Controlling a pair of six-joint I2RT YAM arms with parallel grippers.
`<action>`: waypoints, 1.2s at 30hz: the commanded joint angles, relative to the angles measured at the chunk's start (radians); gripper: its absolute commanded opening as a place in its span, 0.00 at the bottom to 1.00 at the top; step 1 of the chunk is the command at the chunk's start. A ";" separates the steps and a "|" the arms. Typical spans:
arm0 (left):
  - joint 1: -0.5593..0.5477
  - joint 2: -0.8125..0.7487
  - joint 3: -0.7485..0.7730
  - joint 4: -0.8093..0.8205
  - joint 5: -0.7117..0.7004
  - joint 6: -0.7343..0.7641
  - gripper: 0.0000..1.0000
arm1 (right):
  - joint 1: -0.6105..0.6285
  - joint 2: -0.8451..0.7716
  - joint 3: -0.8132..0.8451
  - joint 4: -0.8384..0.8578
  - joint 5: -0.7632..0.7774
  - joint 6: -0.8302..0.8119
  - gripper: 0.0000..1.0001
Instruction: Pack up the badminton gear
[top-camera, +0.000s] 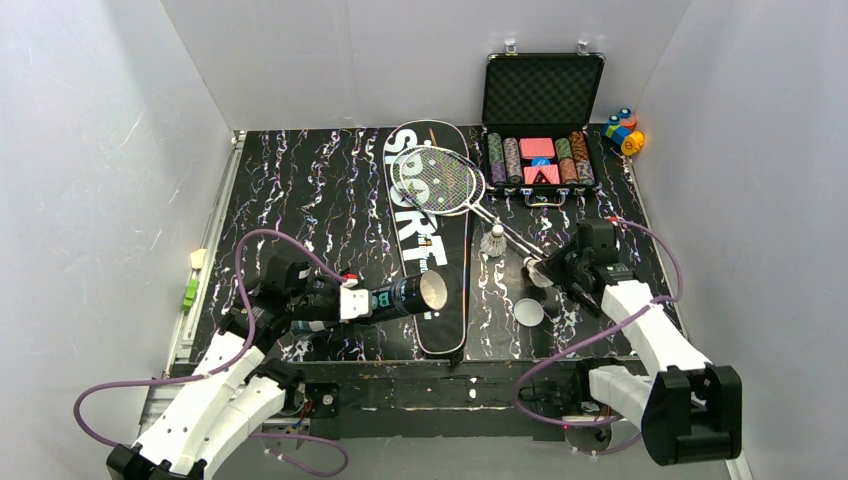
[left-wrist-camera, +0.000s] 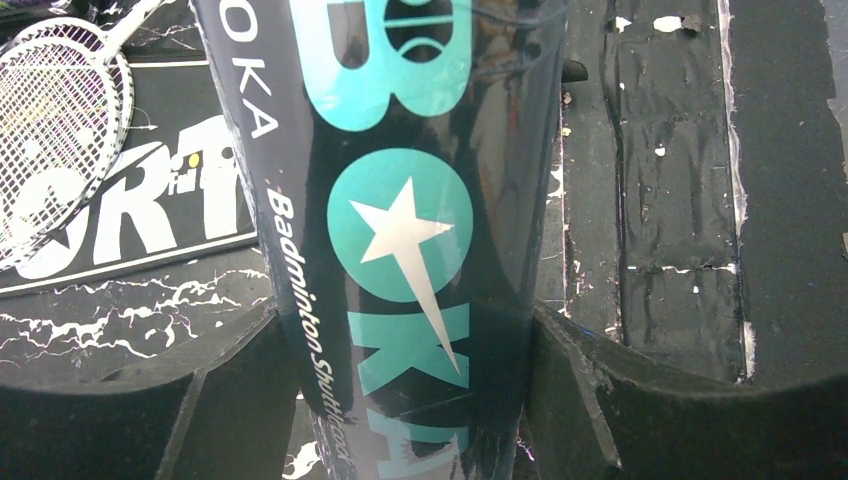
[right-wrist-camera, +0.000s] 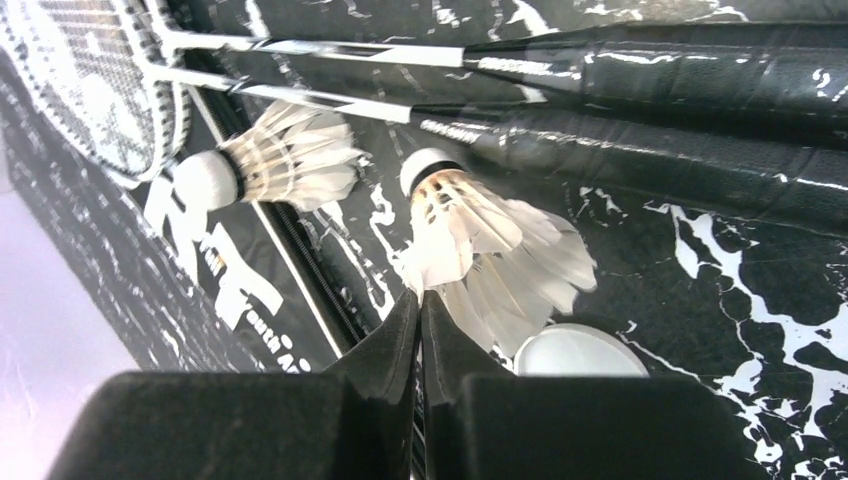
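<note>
My right hand (right-wrist-camera: 418, 312) is pinched shut on the feather edge of a shuttlecock (right-wrist-camera: 480, 240), just beside the racket handles (right-wrist-camera: 650, 150). My left hand (top-camera: 362, 302) clamps the tube (top-camera: 412, 294), its open mouth over the bag (top-camera: 425, 235). The grip looks thin, so I should lift slowly and insert cork-first.

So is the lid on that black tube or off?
Off. The tube, held by the left gripper, shows an open round mouth, and the lid lies flat on the table apart from it.
</note>
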 joint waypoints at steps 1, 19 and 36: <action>-0.005 0.002 0.031 0.006 0.003 0.009 0.18 | 0.036 -0.123 0.044 -0.022 -0.057 -0.052 0.06; -0.005 0.028 0.012 -0.005 -0.025 0.078 0.17 | 0.434 -0.386 0.431 -0.285 -0.407 -0.256 0.06; -0.005 0.028 -0.002 -0.002 -0.041 0.096 0.16 | 0.728 -0.214 0.615 -0.417 -0.296 -0.348 0.07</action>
